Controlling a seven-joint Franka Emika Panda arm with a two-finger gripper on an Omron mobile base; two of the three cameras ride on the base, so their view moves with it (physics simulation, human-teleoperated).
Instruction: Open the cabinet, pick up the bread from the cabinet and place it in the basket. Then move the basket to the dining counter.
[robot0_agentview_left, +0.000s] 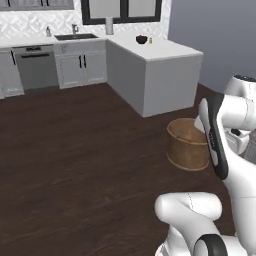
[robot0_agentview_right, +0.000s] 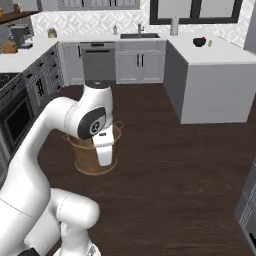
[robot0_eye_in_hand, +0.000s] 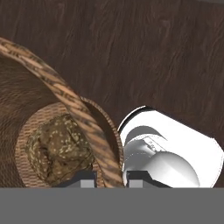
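While the white arm bends down over the dark wood floor (robot0_agentview_left: 75, 165), its two-finger gripper (robot0_eye_in_hand: 110, 178) sits at the rim of the round brown woven basket (robot0_agentview_left: 187, 145), the dark fingertips (robot0_eye_in_hand: 86, 178) drawn close together on either side of the basket's thin woven handle (robot0_eye_in_hand: 70, 98), clamped on it as far as the hand view shows. Down inside the basket, on its round wicker bottom, lies the small rounded brown bread (robot0_eye_in_hand: 59, 148), speckled with pale seeds. From the base views the basket appears just above the floor beside the arm's forearm; whether it touches the boards I cannot tell.

Further off stands the large white island with grey sides, the dining counter (robot0_agentview_right: 215, 57), well apart from the basket. On its top rest a small dark bowl (robot0_agentview_right: 199, 42) and, just beside that, a tiny pale-green item (robot0_agentview_right: 210, 43) too small to make out.

Against the far wall runs the narrower marble worktop (robot0_agentview_right: 90, 38) with a sink and tap (robot0_agentview_right: 140, 31), grey lower cabinets with black pulls (robot0_agentview_right: 139, 64) and a steel dishwasher front (robot0_agentview_right: 98, 62). Above it, only the bottom edge of the grey wall cabinet (robot0_agentview_right: 97, 5) shows.
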